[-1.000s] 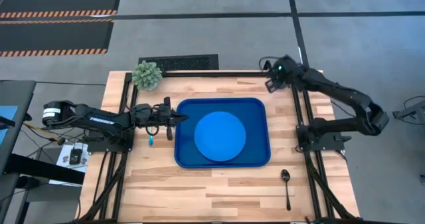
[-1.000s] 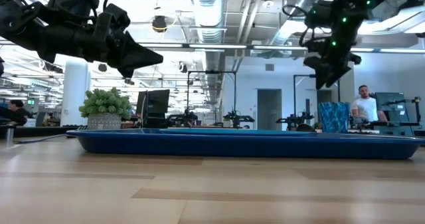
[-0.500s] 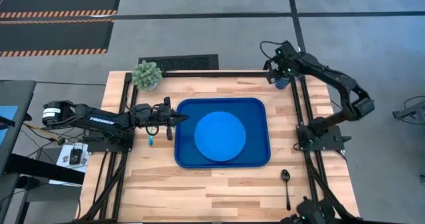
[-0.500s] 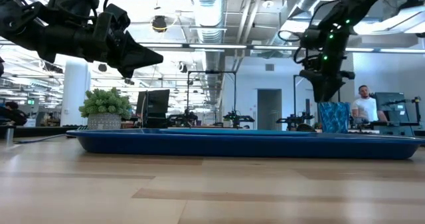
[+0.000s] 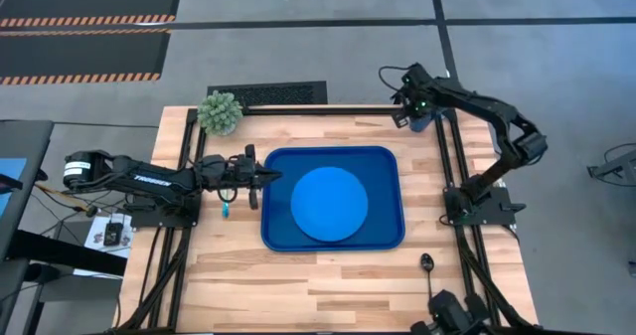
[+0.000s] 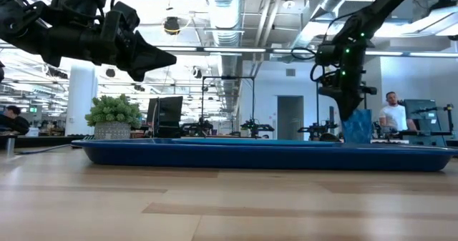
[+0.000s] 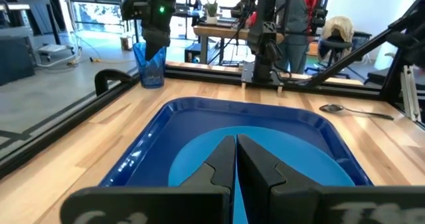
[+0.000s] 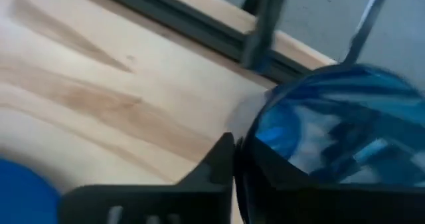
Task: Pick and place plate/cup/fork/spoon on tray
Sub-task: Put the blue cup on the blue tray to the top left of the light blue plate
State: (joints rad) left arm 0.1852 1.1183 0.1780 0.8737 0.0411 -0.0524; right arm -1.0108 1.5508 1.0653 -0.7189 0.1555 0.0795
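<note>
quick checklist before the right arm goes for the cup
1. Right gripper at the cup: ok, it is right over it at the table's far right corner.
2. Fingers open enough to take the cup: no, they are nearly shut.
3. Cup upright: ok, it stands upright in the left wrist view.
4. Room on the tray: ok, the plate lies in its middle and the corners are bare.
5. Left gripper out of the way: ok, it hangs shut over the tray's left rim.
6. Spoon and fork off the tray: ok, both lie on the table.
</note>
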